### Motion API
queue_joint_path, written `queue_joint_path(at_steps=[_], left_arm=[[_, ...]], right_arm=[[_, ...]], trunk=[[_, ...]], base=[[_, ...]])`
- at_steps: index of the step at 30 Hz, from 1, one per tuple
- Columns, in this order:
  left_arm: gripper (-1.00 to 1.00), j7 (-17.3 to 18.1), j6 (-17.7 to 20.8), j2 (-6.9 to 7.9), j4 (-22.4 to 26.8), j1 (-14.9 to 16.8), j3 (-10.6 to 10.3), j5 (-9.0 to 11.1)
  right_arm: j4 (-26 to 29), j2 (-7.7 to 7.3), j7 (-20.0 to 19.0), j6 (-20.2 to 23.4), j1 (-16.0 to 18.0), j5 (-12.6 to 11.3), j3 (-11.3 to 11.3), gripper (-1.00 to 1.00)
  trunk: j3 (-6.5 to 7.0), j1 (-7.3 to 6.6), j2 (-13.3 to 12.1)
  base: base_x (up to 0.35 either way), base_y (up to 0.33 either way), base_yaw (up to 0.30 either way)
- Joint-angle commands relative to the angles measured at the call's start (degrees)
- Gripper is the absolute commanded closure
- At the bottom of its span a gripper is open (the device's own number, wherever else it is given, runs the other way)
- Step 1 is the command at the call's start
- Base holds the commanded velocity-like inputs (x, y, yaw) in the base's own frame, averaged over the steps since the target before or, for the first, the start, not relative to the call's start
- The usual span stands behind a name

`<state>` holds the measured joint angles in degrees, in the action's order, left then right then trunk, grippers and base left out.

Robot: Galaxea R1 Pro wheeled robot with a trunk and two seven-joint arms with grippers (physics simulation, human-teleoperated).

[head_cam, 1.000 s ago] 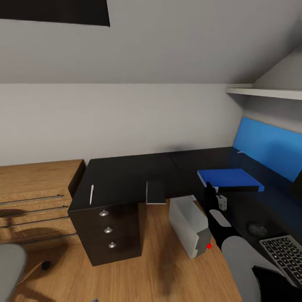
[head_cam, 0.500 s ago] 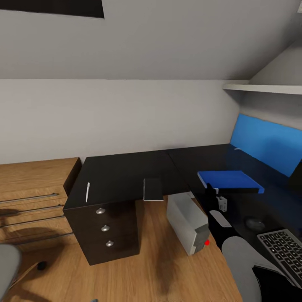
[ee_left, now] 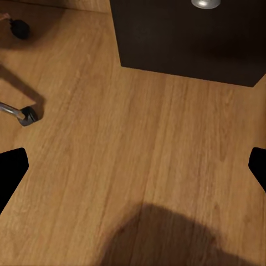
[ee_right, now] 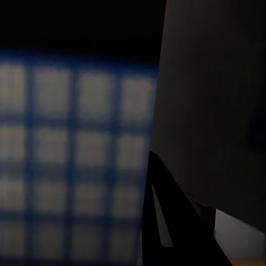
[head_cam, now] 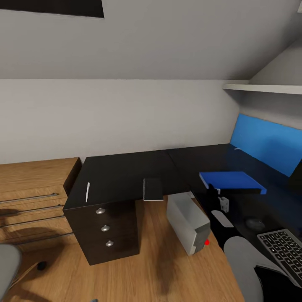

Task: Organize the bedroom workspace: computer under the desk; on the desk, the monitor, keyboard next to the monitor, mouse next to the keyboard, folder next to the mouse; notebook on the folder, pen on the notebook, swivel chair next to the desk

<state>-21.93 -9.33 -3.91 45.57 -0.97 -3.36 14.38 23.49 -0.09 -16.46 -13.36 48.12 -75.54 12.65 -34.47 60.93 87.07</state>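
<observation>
- The folder (head_cam: 233, 181) is blue and lies flat on the dark desk (head_cam: 126, 176). The right gripper (head_cam: 214, 193) is at its near edge, and I judge that it is placing the folder.
- Taking the folder as the landmark: the mouse (head_cam: 255, 223) is just in front of it, the keyboard (head_cam: 283, 251) is beyond the mouse toward the robot, and a flat blue panel stands behind it.
- I cannot tell whether the right gripper grips the folder or has let it go; the right wrist view is dark and blurred.
- In the left wrist view the left gripper (ee_left: 133, 166) hangs over the wood floor (ee_left: 133, 144), its fingers (ee_left: 11, 169) spread wide and holding nothing.
- To do this step well, set the folder flat beside the mouse without pushing it, and leave its top free for the notebook.
- The notebook (head_cam: 153, 189) is well to the left of the folder, at the desk's front edge, and the pen (head_cam: 87, 192) is further left.
- The computer (head_cam: 188, 222) lies on the floor below, near the folder.
</observation>
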Motion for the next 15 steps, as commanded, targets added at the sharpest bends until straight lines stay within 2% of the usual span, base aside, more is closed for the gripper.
queue_joint_path(at_steps=[1,9,15], left_arm=[[-1.0,-0.3,-0.3,0.04,0.0,0.0,-0.2,0.6],[-1.0,-0.2,-0.2,0.04,0.0,0.0,-0.2,0.6],[-1.0,-0.2,-0.3,0.04,0.0,0.0,-0.3,0.6]], right_arm=[[-0.1,-0.07,-0.3,0.0,0.0,-0.6,0.0,1.0],[-0.1,-0.67,4.5,-0.1,0.0,-0.6,0.1,1.0],[-0.1,-0.82,5.0,-0.1,0.0,-0.5,0.1,1.0]], trunk=[[-0.04,0.0,0.0],[-0.04,0.0,0.0],[-0.04,0.0,0.0]], base=[[0.0,0.0,0.0],[0.0,0.0,0.0],[0.0,0.0,0.0]])
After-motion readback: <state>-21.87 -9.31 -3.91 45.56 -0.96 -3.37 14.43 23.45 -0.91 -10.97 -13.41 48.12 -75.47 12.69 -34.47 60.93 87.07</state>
